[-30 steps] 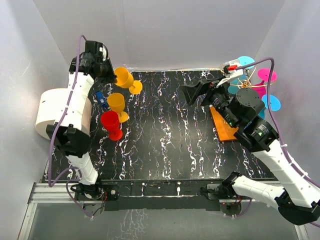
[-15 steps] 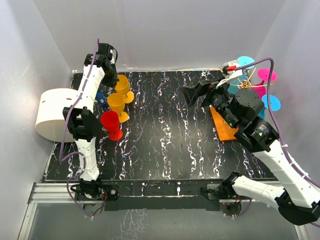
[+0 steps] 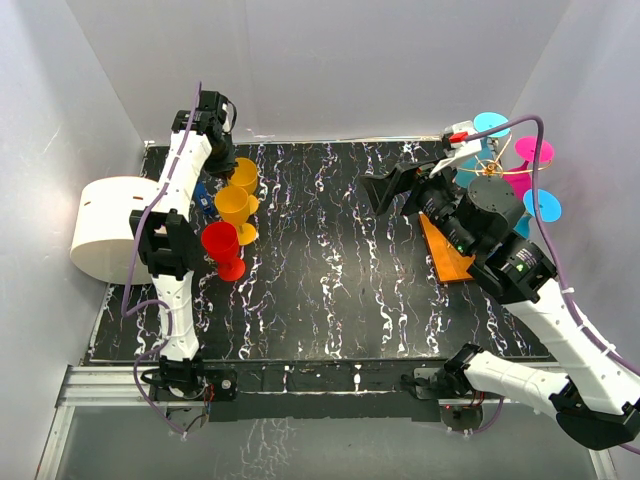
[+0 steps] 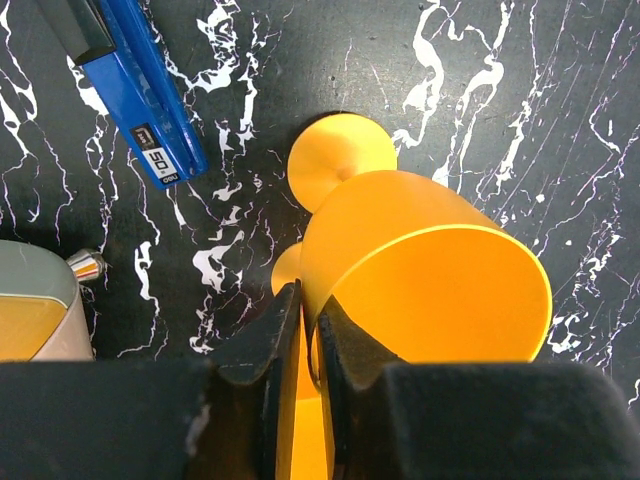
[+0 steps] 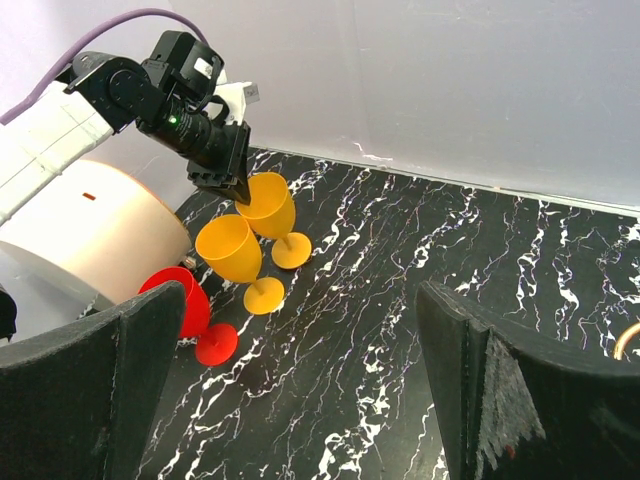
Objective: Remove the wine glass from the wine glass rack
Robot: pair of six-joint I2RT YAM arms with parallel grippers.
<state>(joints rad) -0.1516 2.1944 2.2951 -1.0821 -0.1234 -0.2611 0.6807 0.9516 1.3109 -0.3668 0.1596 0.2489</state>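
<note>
An orange wine glass (image 4: 430, 260) stands on the black marbled table at the far left, its foot (image 4: 340, 160) on the surface. My left gripper (image 4: 307, 330) pinches its rim, one finger inside the bowl and one outside; from above, this gripper (image 3: 222, 170) is at the glass (image 3: 243, 177). The wine glass rack shows its orange base plate (image 3: 445, 252) and gold wire hooks (image 3: 490, 160) at the right, with cyan (image 3: 490, 124) and magenta (image 3: 533, 150) glasses hanging on it. My right gripper (image 3: 403, 182) hangs wide open just left of the rack, holding nothing.
A second orange glass (image 3: 232, 205) and a red glass (image 3: 220, 242) stand next to the held one. A blue flat object (image 4: 140, 90) lies to the left of them. A big white cylinder (image 3: 115, 228) sits at the left edge. White walls close in all round.
My left arm has swung the orange glass from tilted in the air to upright on the table beside the other orange glass. The right arm has hardly moved.
</note>
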